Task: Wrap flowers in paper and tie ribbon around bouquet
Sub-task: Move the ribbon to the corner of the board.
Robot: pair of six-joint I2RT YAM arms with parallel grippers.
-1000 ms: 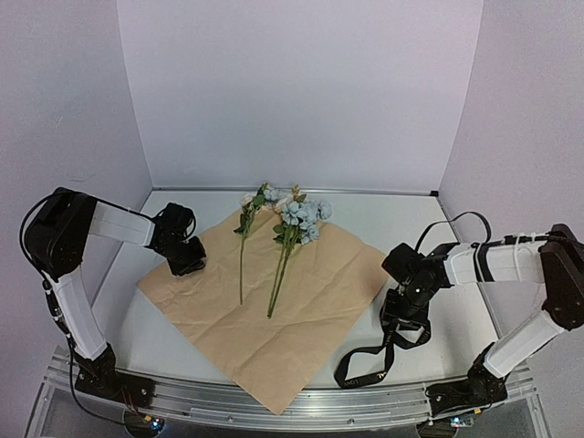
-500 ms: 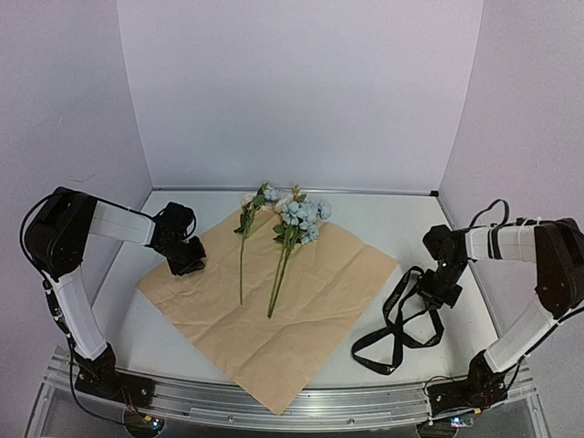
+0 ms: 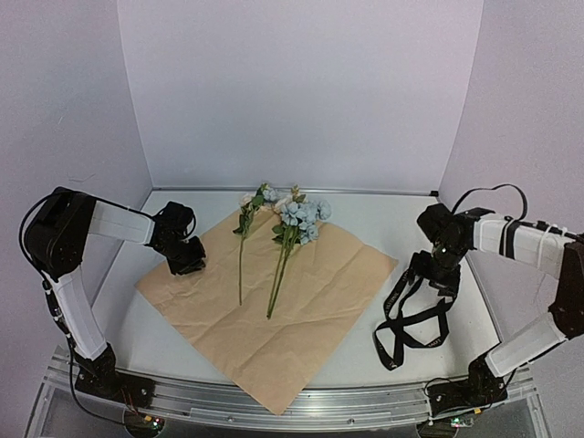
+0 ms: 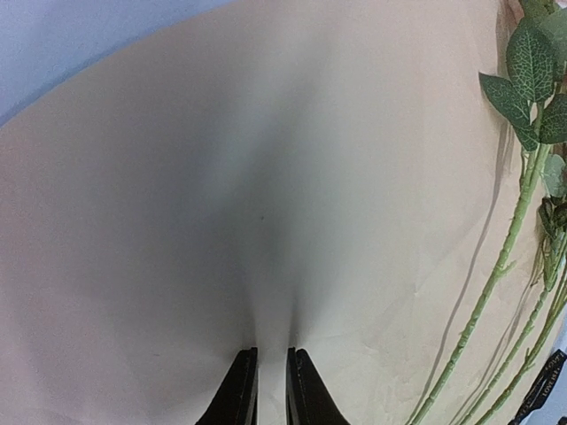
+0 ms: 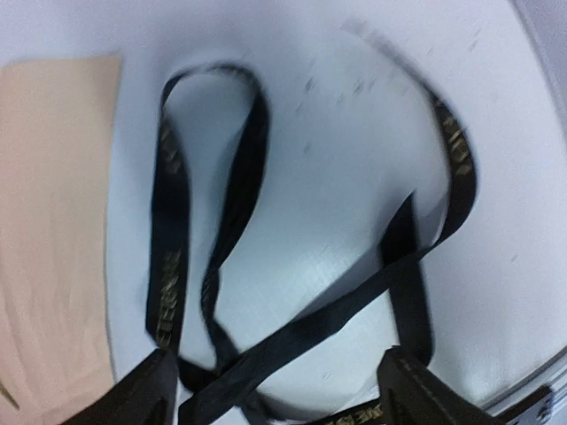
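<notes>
Judging from the layout, you are barely started: the pale blue and cream artificial flowers (image 3: 292, 224) lie loose on the flat, creased tan paper sheet (image 3: 292, 328) in the middle of the white worktop (image 3: 383, 228), with nothing rolled or tied. Your left end effector (image 4: 271, 359) hovers over that sheet near its left edge with narrow jaws, while your right end effector (image 5: 276, 365) stands wide over the long black ribbon (image 3: 411, 315) looped at the right, gripping nothing. Light lettering runs along the ribbon, too blurred to read.

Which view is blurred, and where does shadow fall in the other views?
Right wrist view: the ribbon is motion-blurred, its lettering smeared. Left wrist view: a soft dark shadow spreads over the paper ahead of the left gripper; the flower stems are sharp. Top external view: evenly lit and sharp, faint shadows only.
</notes>
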